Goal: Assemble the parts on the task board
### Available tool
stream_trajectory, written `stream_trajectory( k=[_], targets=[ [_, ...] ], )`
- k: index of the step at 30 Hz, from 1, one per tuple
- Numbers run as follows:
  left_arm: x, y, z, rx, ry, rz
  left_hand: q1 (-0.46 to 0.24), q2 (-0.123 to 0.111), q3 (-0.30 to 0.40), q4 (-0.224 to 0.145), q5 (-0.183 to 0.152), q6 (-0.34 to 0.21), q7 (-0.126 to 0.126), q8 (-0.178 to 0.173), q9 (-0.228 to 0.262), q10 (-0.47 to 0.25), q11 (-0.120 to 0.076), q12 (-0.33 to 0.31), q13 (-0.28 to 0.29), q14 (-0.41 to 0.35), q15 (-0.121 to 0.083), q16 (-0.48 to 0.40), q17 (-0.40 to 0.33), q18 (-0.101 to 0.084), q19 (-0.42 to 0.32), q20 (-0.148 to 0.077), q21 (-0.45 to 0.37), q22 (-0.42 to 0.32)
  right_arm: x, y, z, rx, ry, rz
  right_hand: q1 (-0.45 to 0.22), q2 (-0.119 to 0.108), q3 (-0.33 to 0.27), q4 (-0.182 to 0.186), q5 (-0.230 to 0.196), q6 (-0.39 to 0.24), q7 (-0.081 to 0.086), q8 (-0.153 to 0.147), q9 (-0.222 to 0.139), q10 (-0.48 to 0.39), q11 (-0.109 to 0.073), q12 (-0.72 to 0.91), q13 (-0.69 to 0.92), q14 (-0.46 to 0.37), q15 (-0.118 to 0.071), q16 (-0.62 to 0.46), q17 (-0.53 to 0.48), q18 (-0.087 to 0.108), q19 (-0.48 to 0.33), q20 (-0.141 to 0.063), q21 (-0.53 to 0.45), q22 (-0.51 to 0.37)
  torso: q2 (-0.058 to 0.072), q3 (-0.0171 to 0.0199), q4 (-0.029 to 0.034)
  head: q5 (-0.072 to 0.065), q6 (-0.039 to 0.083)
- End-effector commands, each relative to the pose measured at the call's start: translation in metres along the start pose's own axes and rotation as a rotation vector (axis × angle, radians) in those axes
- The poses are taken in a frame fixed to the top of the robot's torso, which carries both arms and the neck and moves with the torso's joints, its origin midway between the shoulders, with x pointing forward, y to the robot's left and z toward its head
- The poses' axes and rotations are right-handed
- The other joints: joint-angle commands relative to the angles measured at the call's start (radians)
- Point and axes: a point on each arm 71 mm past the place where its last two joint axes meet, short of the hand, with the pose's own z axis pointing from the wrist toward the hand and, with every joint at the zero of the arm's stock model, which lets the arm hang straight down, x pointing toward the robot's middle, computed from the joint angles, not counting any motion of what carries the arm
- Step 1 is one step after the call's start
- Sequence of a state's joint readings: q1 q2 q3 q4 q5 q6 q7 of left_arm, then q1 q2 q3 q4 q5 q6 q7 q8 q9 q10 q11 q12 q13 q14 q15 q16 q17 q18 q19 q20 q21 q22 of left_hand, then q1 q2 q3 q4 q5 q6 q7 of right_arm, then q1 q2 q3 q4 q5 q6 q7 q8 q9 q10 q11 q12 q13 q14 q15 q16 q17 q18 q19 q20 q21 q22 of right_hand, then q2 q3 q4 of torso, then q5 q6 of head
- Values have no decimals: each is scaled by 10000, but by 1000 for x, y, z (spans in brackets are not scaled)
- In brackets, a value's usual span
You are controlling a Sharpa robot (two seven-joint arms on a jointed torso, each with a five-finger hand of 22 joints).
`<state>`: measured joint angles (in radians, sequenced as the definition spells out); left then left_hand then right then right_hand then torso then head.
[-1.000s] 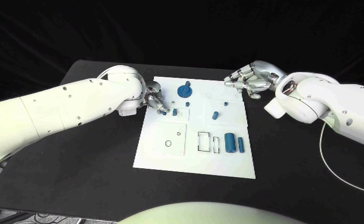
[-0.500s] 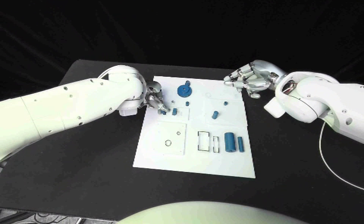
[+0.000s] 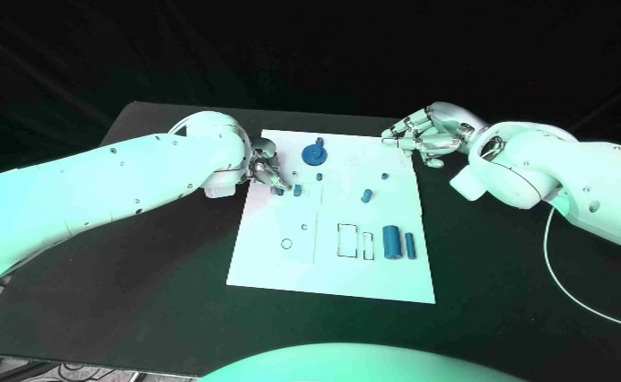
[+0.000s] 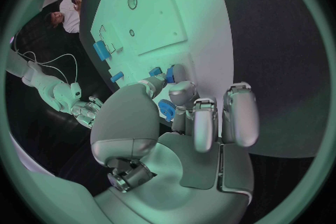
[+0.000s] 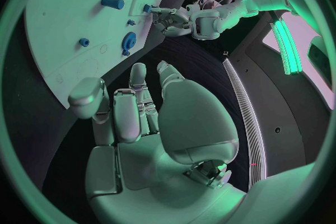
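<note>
Centre of the frame, task board: the white task board (image 3: 334,261) lies flat on the black desk (image 3: 155,256), long side running away from the camera.
Left hand: the left hand (image 3: 266,171) is down at the board's left edge, upper-middle left of the frame, fingers bunched together; in the left wrist view the fingertips (image 4: 181,75) close on a small blue part (image 4: 168,109) right at the rim of the board (image 4: 161,17).
Right hand: the right hand (image 3: 424,134) hovers off the board's top right corner, upper right of centre, fingers curled loosely and apart, nothing in them; the right wrist view shows its palm (image 5: 150,123) bare above the dark desk.
Blue knob: a round blue part with an upright stem (image 3: 315,153) stands near the board's top edge.
Small pegs: two short blue pegs (image 3: 319,178) sit just right of the left hand, another blue peg (image 3: 366,195) lies mid-board.
Cylinders: a thick blue cylinder (image 3: 391,244) and a thinner one (image 3: 409,244) lie side by side, lower right of the board, beside a rectangular outline (image 3: 345,240).
</note>
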<state>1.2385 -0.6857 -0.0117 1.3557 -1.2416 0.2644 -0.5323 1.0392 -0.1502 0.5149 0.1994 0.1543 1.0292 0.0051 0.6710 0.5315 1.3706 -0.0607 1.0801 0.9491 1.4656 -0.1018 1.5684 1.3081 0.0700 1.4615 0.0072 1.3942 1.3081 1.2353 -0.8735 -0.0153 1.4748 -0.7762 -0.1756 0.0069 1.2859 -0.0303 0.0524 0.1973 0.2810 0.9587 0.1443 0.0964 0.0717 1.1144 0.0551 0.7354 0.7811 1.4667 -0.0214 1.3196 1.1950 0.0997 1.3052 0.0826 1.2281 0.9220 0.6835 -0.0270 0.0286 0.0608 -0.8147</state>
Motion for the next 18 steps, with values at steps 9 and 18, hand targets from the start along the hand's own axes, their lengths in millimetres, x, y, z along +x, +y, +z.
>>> stream_trajectory(
  k=[9,18],
  targets=[
    [1,-1,0,-27,34,16,-220,-15,-330,142,-24,139,-40,-70,-38,120,-10,102,84,1052,-61,24,2627,-219,238,-18,102,956,2,1,0,-106,149,-9,9,71,-45,11,21,4,21,58,0,-68,29,-25,-13,217,4,-59,-9,208,-46,-1,-36,-16,1,-3,0,-11,-9],
    [0,1,0,-141,58,21,-316,-28,-639,273,-27,181,-42,-88,-63,135,-12,107,104,1052,-65,24,2627,-223,247,-27,110,978,1,1,0,-101,150,-10,9,71,-45,11,21,4,21,58,0,-68,29,-25,-13,217,4,-59,-9,208,-46,-1,-36,-16,-2,-4,12,-12,-30]
  ],
)
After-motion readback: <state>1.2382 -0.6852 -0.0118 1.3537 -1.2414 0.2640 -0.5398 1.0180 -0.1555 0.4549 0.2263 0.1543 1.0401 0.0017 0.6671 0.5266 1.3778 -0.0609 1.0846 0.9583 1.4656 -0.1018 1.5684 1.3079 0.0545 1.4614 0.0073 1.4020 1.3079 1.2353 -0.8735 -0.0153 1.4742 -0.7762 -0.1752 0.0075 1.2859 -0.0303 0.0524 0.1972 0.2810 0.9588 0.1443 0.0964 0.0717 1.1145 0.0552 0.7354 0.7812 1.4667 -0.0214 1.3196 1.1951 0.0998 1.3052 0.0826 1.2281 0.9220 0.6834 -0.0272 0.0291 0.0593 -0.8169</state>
